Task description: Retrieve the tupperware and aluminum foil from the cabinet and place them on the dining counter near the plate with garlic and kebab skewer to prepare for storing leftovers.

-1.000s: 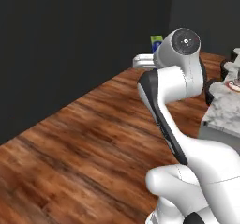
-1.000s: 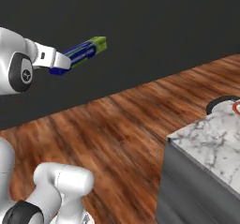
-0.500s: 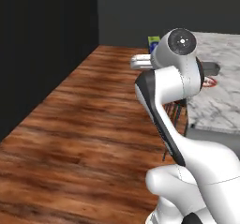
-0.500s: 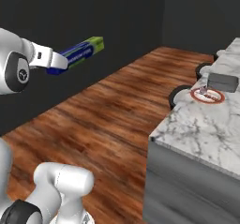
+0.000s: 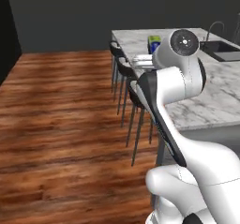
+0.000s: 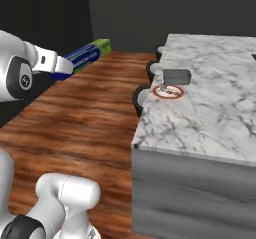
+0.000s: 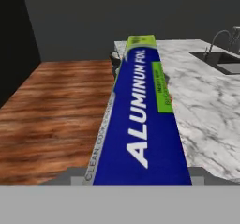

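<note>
Where the arm reaches forward at shoulder height, the fingers point(image 6: 64, 66) are closed on the near end of the foil box point(image 6: 84, 57), a long blue carton with a green far end. The box sticks straight out from the hand, held in the air above the wooden floor point(image 6: 85, 118) and well short of the desk point(image 6: 210, 108). From the camera on the hand, the foil box point(image 7: 140, 120) runs up the middle of the frame with its white lettering readable (ALUMINUM along the blue face), its green tip lying over the far left corner of the marble desk point(image 7: 206, 106); the fingertips themselves are hidden under the box there. From the left base camera only the green and blue tip of the box point(image 5: 153, 43) peeks past the arm's round joint, above the desk point(image 5: 220, 92).

On the desk, near its left edge in the right base camera, sits a red-rimmed plate point(image 6: 168, 91) with food on it too small to make out. A grey lidded container point(image 6: 177, 76) stands just behind the plate, touching or nearly touching its far rim. Dark round stools point(image 6: 142, 97) line the desk's floor side, and thin-legged stools point(image 5: 125, 73) show along the same edge from the left. A sink with a curved tap point(image 5: 216, 35) is set into the far end of the desk.
</note>
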